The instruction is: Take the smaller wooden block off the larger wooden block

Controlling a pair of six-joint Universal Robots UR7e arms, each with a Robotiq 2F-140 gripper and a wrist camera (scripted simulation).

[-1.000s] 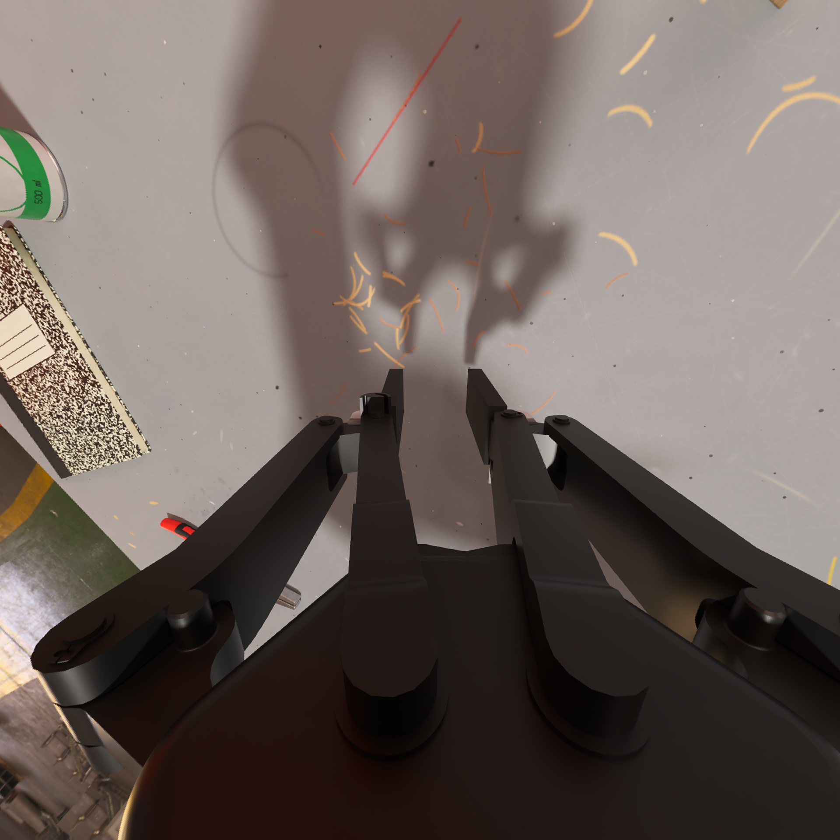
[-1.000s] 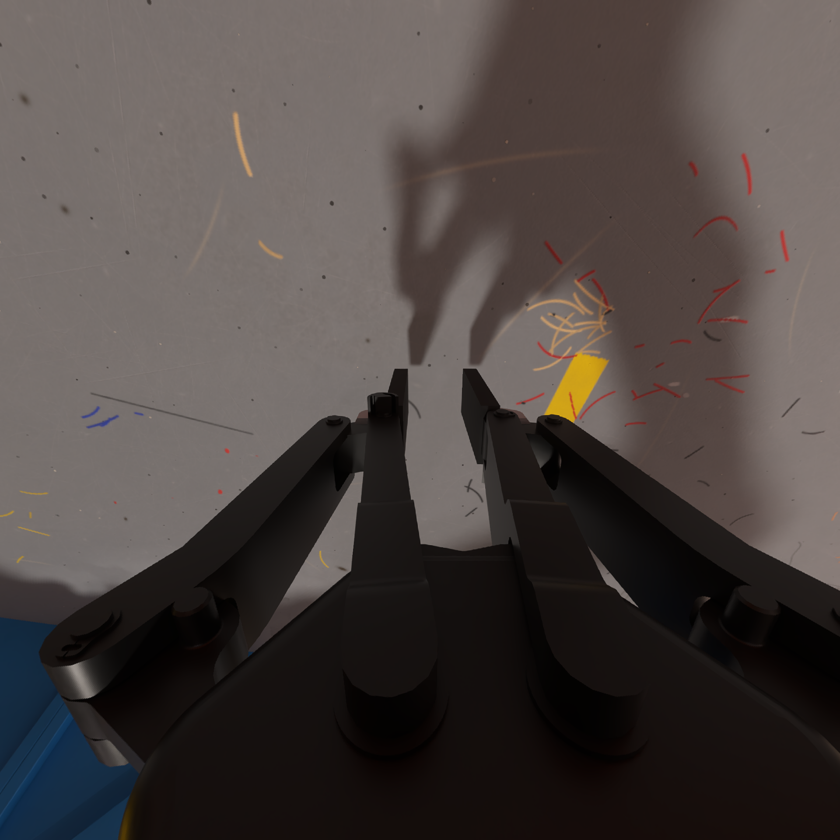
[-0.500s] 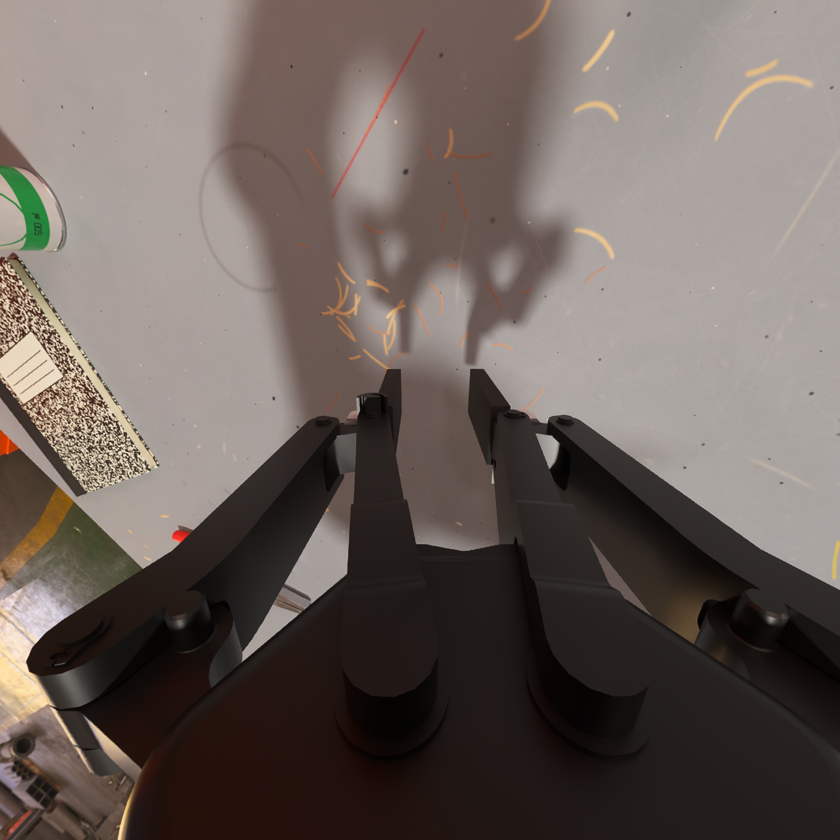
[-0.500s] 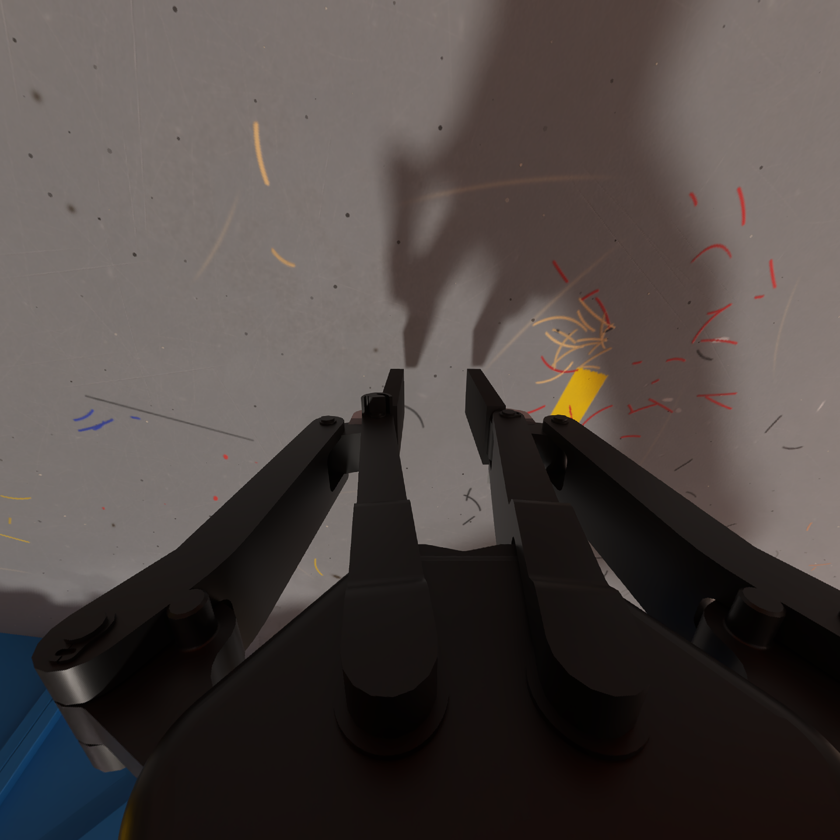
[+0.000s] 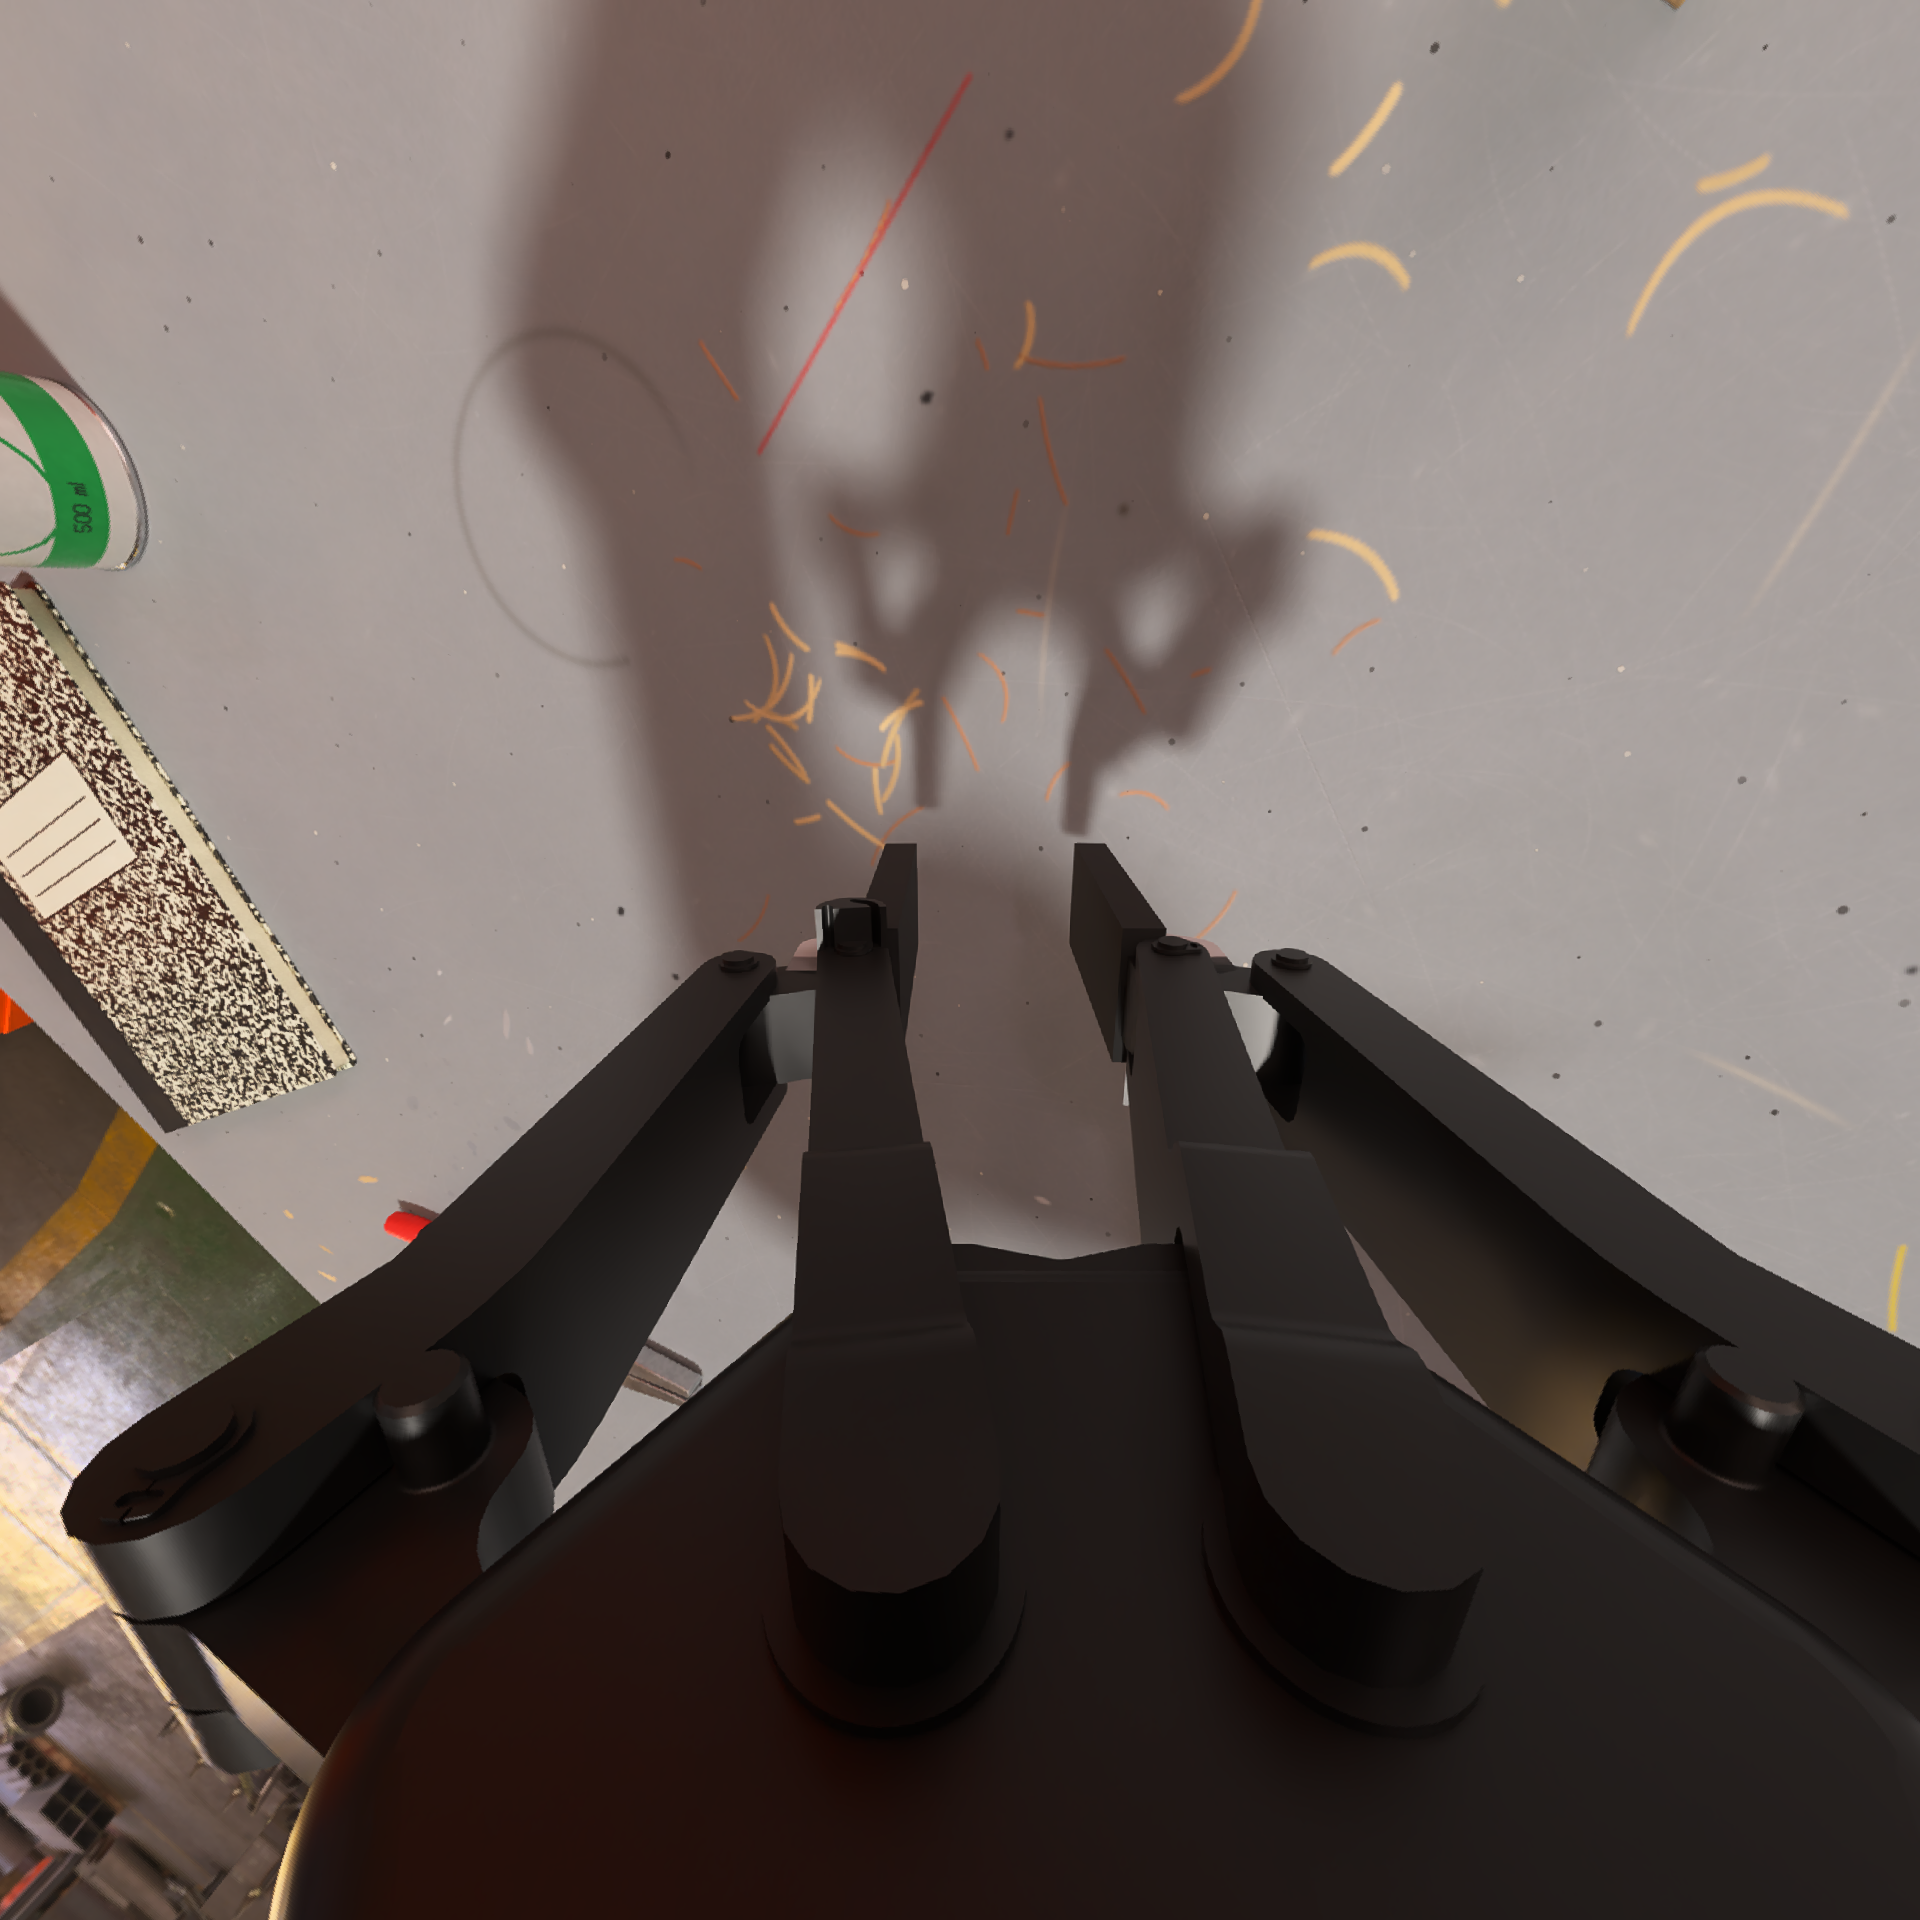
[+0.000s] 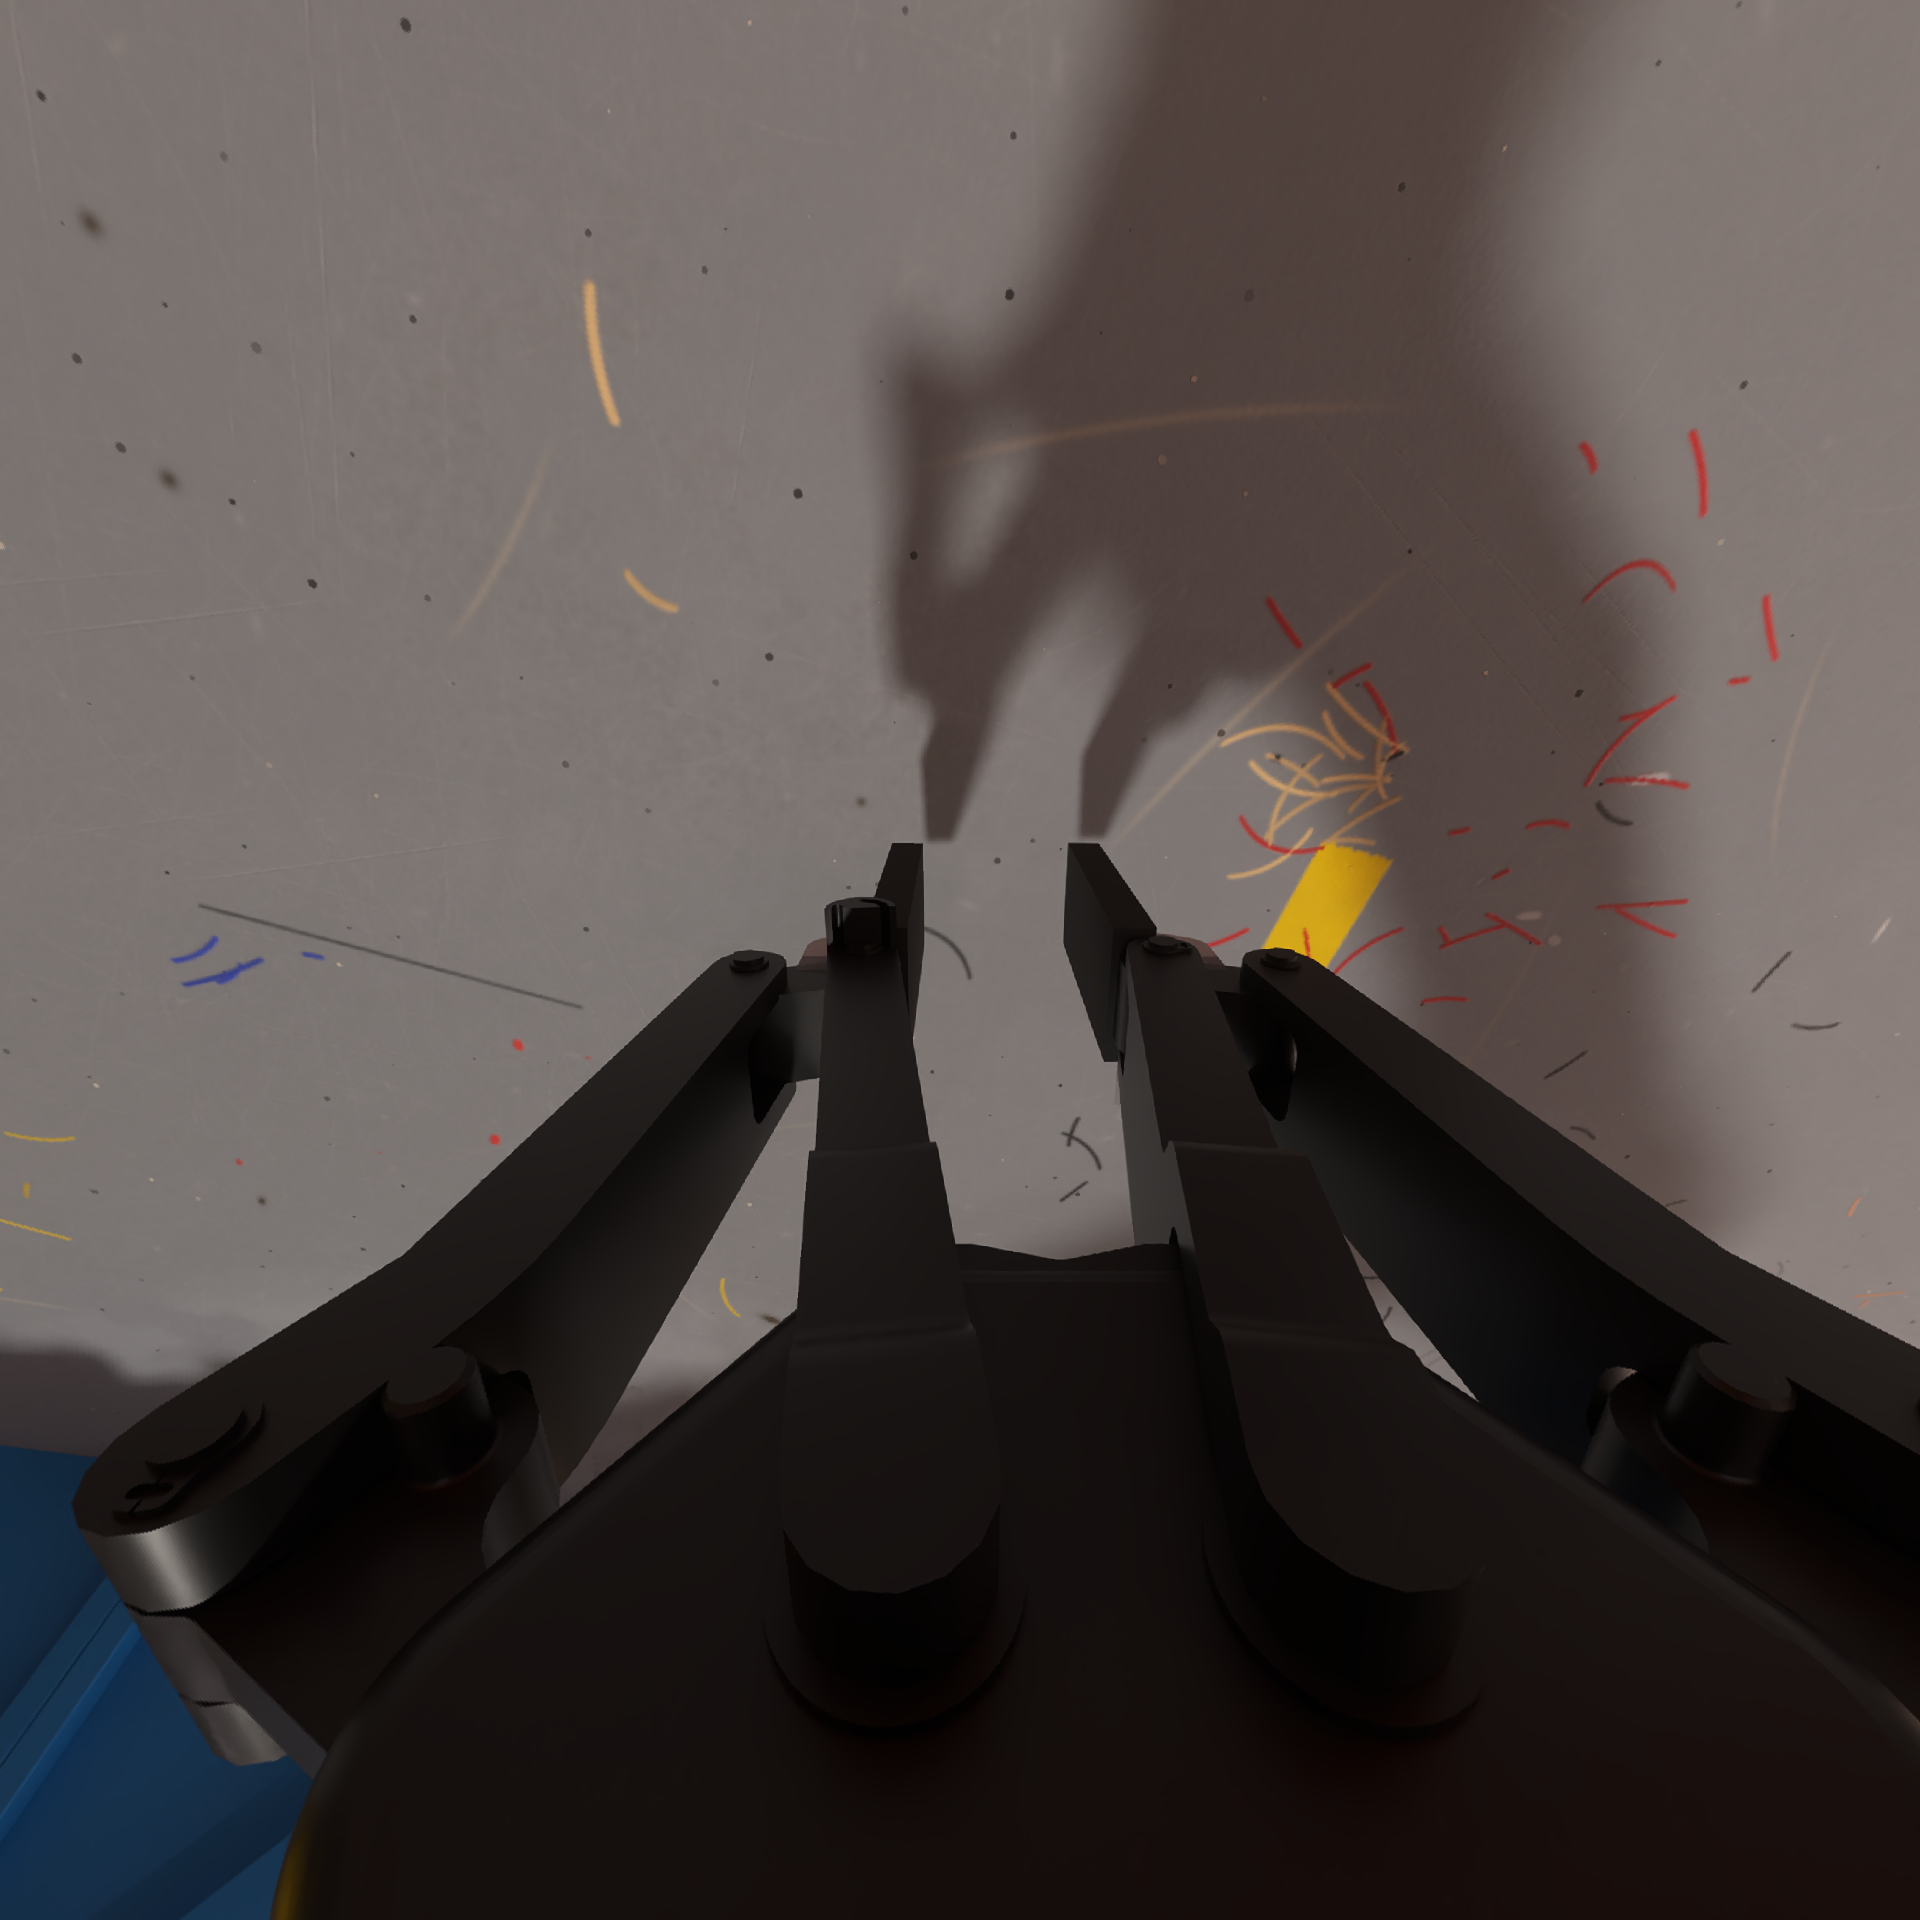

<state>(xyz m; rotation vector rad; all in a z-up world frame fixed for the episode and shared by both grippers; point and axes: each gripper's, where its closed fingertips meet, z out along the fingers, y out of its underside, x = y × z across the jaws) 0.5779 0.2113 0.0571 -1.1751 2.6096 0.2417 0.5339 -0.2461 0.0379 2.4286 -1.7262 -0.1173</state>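
Note:
Neither wooden block shows clearly in either view; only a tiny tan corner (image 5: 1671,3) touches the top edge of the left wrist view, and I cannot tell what it is. My left gripper (image 5: 994,862) hangs over the bare grey tabletop (image 5: 1558,831), its black fingers (image 5: 899,883) apart with nothing between them. My right gripper (image 6: 994,862) also hangs over the grey tabletop (image 6: 520,675), fingers (image 6: 1091,883) apart and empty. Each gripper's shadow lies on the table just ahead of its tips.
In the left wrist view, a green-and-white can (image 5: 62,468) and a speckled notebook (image 5: 177,914) lie at the left table edge, with a small red item (image 5: 408,1224) below. In the right wrist view, a yellow tape strip (image 6: 1330,899) lies right of the fingers and a blue box (image 6: 62,1714) sits bottom left.
Both wrist views have shifted slightly over the table, mostly in the first half second. Both pairs of fingers have spread a touch wider. Nothing was grasped or released.

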